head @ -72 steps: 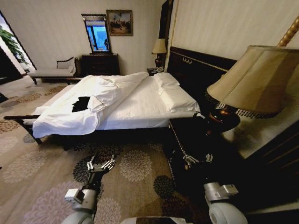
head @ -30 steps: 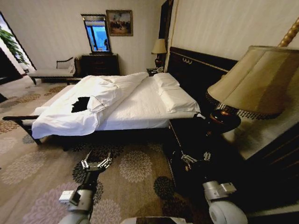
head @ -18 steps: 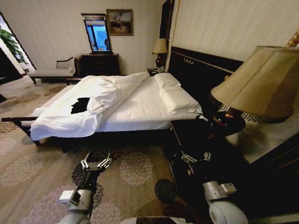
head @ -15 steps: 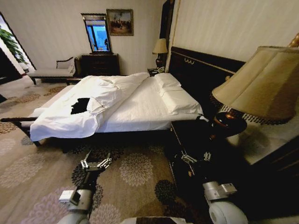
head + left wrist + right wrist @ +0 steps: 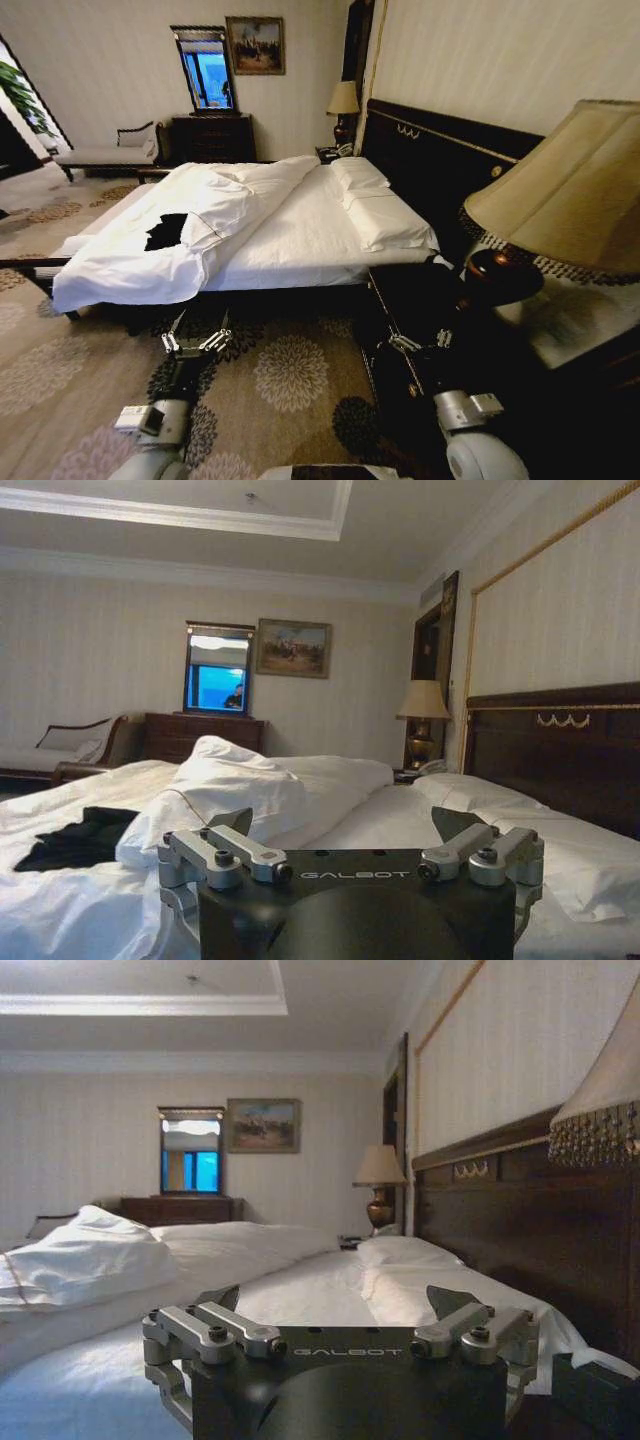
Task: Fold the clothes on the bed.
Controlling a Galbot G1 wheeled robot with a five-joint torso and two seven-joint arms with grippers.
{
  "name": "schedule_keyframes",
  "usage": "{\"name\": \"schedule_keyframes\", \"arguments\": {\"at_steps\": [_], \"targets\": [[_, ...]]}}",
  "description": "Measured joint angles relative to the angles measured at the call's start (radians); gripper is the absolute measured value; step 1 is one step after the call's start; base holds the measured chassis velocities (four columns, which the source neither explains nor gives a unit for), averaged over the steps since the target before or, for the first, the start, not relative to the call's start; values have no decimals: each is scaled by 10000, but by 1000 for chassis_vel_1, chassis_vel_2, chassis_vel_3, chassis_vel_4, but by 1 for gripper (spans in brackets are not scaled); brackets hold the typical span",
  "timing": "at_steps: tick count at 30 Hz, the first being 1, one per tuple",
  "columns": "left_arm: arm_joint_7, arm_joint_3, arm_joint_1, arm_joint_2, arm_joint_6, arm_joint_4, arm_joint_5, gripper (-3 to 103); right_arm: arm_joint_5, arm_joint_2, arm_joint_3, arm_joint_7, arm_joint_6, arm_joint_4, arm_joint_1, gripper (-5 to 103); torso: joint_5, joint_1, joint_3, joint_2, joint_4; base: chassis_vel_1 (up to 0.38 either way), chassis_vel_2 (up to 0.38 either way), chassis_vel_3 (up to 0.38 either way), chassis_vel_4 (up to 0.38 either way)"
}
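Room: bedroom with a flower-patterned carpet [image 5: 290,375], a dresser [image 5: 212,138] under a mirror at the far wall, and a pale chaise [image 5: 100,155] to its left
Bed: the bed [image 5: 300,235] has a dark headboard [image 5: 440,160] on the right, two pillows [image 5: 385,215] by it and a white duvet [image 5: 150,255] bunched toward the left end
T-shirt: the black T-shirt [image 5: 165,231] lies crumpled on the duvet near the foot of the bed, left of the duvet's raised fold; the left wrist view shows it [image 5: 75,838] far off to the side of the fingers
Left pincer: the left gripper [image 5: 193,343] hangs low over the carpet just before the bed's near edge, fingers [image 5: 240,822] spread wide, nothing held, touching nothing
Right pincer: the right gripper [image 5: 418,343] hangs before the dark nightstand [image 5: 400,300], fingers [image 5: 452,1301] spread wide, nothing held
Lamp: a big shaded lamp [image 5: 560,200] stands close on the right, on the nightstand
Change: against the earlier head views the whole picture has slid; the bed's near edge now sits closer to the left gripper, and the T-shirt lies as before on the duvet
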Motion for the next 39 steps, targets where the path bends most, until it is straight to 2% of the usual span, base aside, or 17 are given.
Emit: {"name": "schedule_keyframes", "arguments": {"at_steps": [6,10,15,20,26,39], "targets": [[38,51,-69,-21,-49,131,0,100,0,-113,94,512,-267,-170,121,100,0,-1,0,1,0,-60,80,70,-81],[39,19,-84,-21,-49,197,4,100,35,-261,182,589,-275,-218,182,100,0,-1,0,0,-1,-73,80,68,-86],[32,-93,-155,-37,-72,280,189,100,-391,-543,317,610,-154,-302,309,100,0,-1,0,0,0,-87,73,88,-73],[107,-42,-21,-56,-178,283,316,100,-156,-733,457,603,-195,-276,408,100,1,0,0,0,0,-92,75,85,-85],[136,196,256,-115,-132,287,-288,100,336,-693,232,633,-198,-208,305,100,1,-1,0,1,0,-60,77,84,-74],[199,128,362,-128,-408,364,25,100,122,-512,98,594,-165,-243,289,100,0,-2,0,1,-1,-86,85,88,-99]]}}
